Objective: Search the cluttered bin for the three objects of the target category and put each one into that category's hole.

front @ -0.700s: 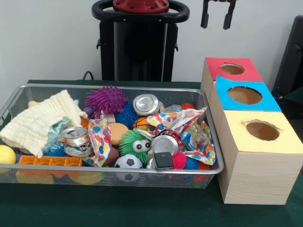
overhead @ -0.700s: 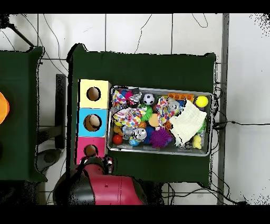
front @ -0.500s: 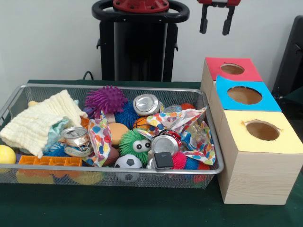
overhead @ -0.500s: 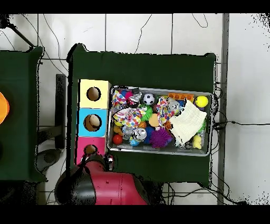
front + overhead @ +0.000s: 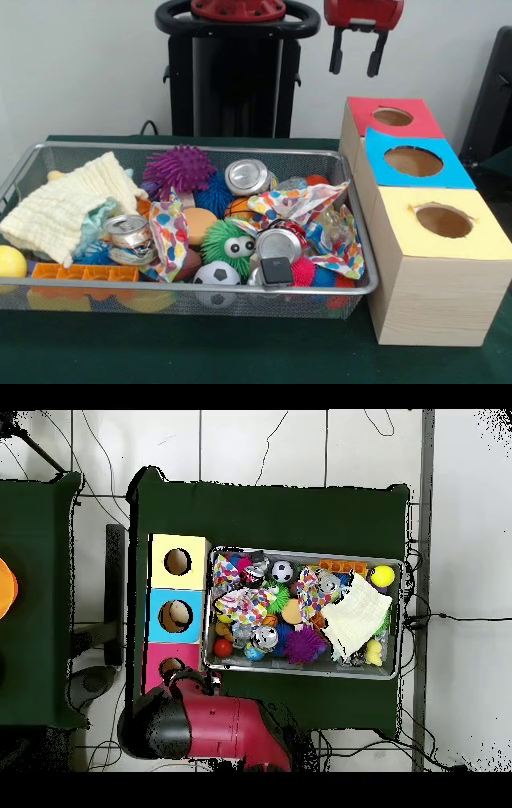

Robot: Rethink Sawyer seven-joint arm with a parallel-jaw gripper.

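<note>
Green cloth covers table; white wall behind. Wire bin sits at table centre, packed w/ balls, crushed cans, cloths. Soccer ball at bin's front edge, purple spiky ball toward back edge. Red box, blue box, yellow box in row beside bin. Gripper high over red box's back corner, fingers apart, empty.

the bin is fine wire mesh, and the shiny metal cans in it lie beside a soft ribbed yellow cloth at nine o'clock. the boxes at three o'clock look like pale matt wood with coloured paper tops, on a dull green cloth table cover.
</note>
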